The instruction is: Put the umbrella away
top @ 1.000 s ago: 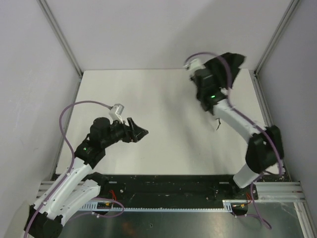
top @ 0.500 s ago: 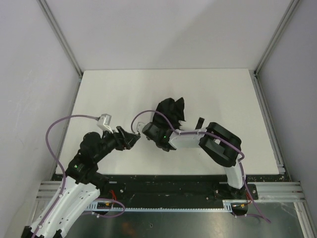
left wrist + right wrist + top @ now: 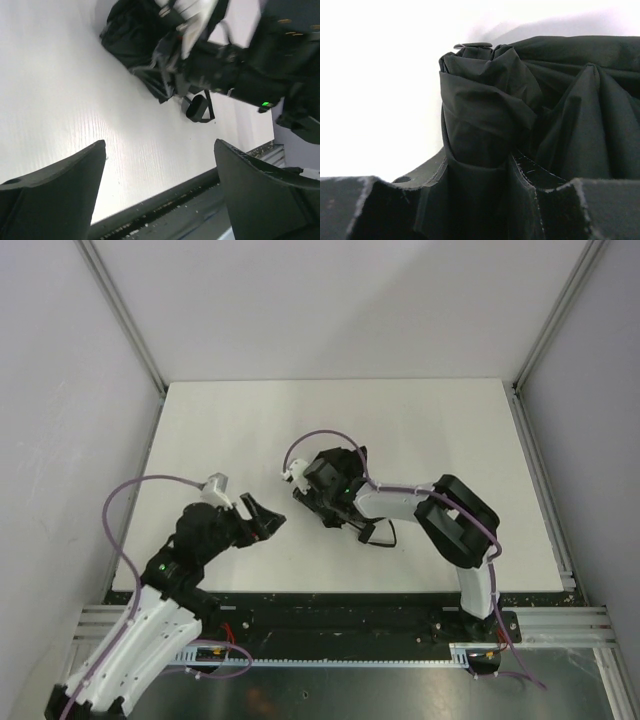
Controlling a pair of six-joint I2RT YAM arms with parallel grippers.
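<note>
The umbrella is a crumpled bundle of black fabric at the middle of the white table. My right gripper is shut on it. In the right wrist view a folded roll of the umbrella fills the gap between the right gripper's fingers. The thin wrist cord lies looped on the table just in front. My left gripper stands open and empty a short way to the left, apart from the fabric. In the left wrist view the umbrella and cord lie beyond the left gripper.
The right arm bends back across the right half of the table. Metal frame posts rise at the back corners, with grey walls on three sides. The black rail runs along the near edge.
The right arm swung from the far right corner to the middle of the table, carrying the umbrella. The left gripper opened wider and shifted slightly toward the near edge.
</note>
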